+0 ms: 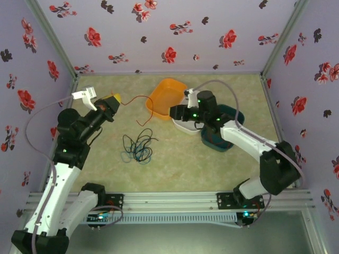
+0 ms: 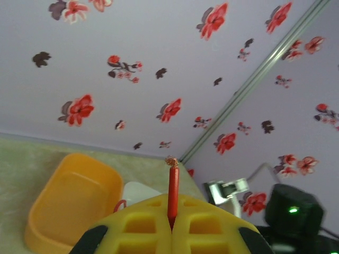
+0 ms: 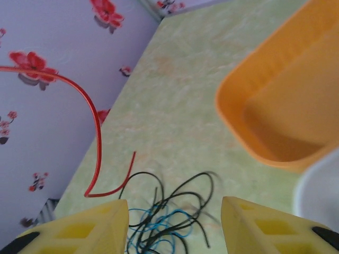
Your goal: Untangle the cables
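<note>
The flowered purple walls (image 1: 159,32) close in the bench (image 1: 212,174) on three sides; the left arm (image 1: 69,153) reaches from the near-left corner up along the left edge, and the right arm (image 1: 249,140) bends from the near-right corner in toward the middle; an orange tray (image 1: 159,90) lies near the middle of the far edge, with a white bowl (image 1: 185,127) just beside its near-right side and a dark teal bowl (image 1: 214,143) next to that, partly under the right arm; the left gripper (image 1: 114,100) is raised toward the far-left corner, its yellow fingers pressed together on the red cable (image 1: 135,98), whose bare end pokes up between them in the left wrist view (image 2: 172,190); from there the red cable arcs rightward through the air to the tray's left rim, then curves down and hooks back in the air in front of the tray; the right gripper (image 1: 175,112) hangs by the tray's near edge over the white bowl, its fingers well apart with nothing between them, as the right wrist view (image 3: 175,211) shows; the tangle of black and blue cables (image 1: 139,148) lies on the bench left of centre, between the tray and the near edge; the red cable's loose end (image 3: 98,137) hangs in the air above the bench, not touching this tangle.
</note>
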Available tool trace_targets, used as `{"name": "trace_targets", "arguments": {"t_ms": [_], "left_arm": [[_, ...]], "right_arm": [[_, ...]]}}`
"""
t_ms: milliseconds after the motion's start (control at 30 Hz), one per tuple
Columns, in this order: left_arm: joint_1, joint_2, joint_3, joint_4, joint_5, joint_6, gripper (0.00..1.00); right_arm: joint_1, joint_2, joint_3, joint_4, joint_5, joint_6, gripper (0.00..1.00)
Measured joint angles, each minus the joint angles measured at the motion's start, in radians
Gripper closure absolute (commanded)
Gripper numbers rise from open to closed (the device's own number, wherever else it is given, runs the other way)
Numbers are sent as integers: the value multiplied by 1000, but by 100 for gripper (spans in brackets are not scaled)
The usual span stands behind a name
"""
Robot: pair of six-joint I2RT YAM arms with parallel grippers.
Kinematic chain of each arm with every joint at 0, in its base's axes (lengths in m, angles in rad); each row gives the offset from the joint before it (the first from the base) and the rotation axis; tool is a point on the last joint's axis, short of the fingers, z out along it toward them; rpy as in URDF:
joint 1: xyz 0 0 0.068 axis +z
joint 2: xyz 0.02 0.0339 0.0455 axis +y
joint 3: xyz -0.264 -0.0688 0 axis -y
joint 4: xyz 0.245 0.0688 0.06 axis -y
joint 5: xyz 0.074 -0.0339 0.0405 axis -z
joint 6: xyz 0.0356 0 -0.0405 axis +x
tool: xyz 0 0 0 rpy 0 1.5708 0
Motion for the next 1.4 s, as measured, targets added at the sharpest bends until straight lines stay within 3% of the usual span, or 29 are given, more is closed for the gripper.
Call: {"name": "trace_targets", "arguments": {"t_ms": [200, 500, 700, 833, 933, 1067, 1133, 1233, 1400], "left_arm": [[0, 13, -27, 69, 32, -53, 100], [0, 21, -50, 146, 59, -109, 100], [0, 35, -64, 179, 71, -130, 100], [0, 35, -80, 178, 74, -133, 100], [0, 35, -90, 169, 74, -127, 76], [0, 35, -98, 130, 73, -103, 29], [0, 35, -101, 103, 69, -93, 16], [0, 34, -112, 67, 50, -67, 1], [0, 10, -137, -3, -14, -26, 0]], "right_arm": [[68, 108, 75, 75, -40, 46, 52], [89, 159, 113, 137, -54, 76, 57], [89, 177, 116, 141, -53, 100, 74], [89, 175, 116, 142, -34, 109, 99], [89, 163, 115, 125, -5, 113, 100], [83, 100, 113, 68, 42, 113, 100], [77, 52, 108, 32, 66, 112, 100], [60, -26, 98, -36, 106, 109, 100], [22, -143, 87, -182, 193, 93, 100]]}}
